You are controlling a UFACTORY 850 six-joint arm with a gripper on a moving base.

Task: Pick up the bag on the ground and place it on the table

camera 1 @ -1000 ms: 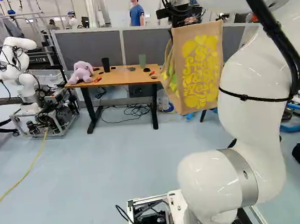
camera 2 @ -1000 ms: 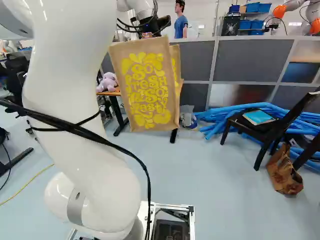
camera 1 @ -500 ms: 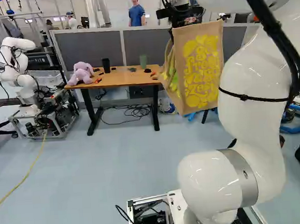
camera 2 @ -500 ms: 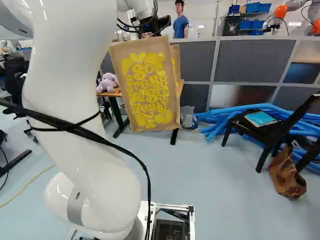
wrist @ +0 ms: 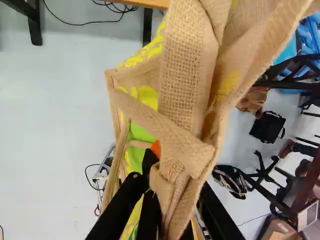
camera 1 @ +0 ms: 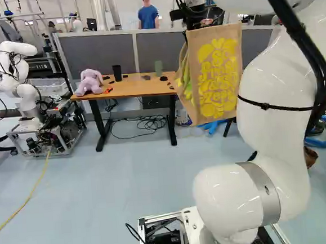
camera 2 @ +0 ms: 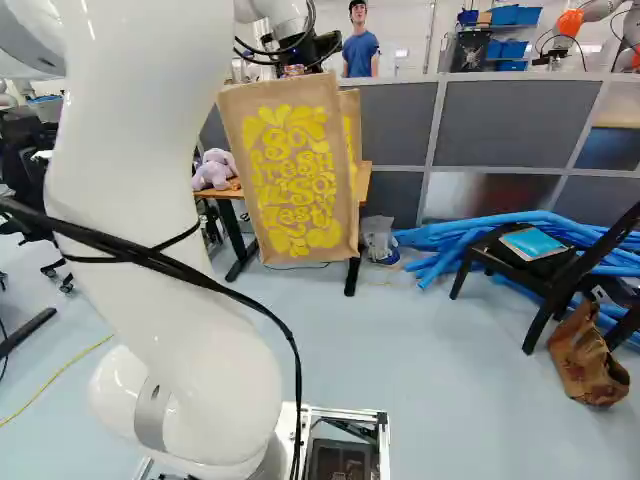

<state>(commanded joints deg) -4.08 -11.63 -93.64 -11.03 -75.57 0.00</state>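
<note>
Gripper is up high at the end of the white arm, w/ the tan woven bag hanging under it, yellow lettering on the side. Wrist view: the gripper has its black fingers closed from both sides on the bag's straps/top edge, an orange pad peeking out by the cloth; smth green & yellow shows in the bag's opening. Bag's in the air, off the floor & not on the table. Wood-top table w/ black legs is ahead, beyond the bag; in the L base view the bag hangs at the table's right end, in the R base view it hides most of it. On the table: lilac plush toy at one end, black cup, green cup, a few small bits. Loose black cable on the floor under it, grey partition behind. Another robot stands left of the table in the L base view, yellow cable on the floor near it. At the right of the R base view: black chair w/ a blue book on the seat, brown bag on the floor by it, blue tubes piled behind.
</note>
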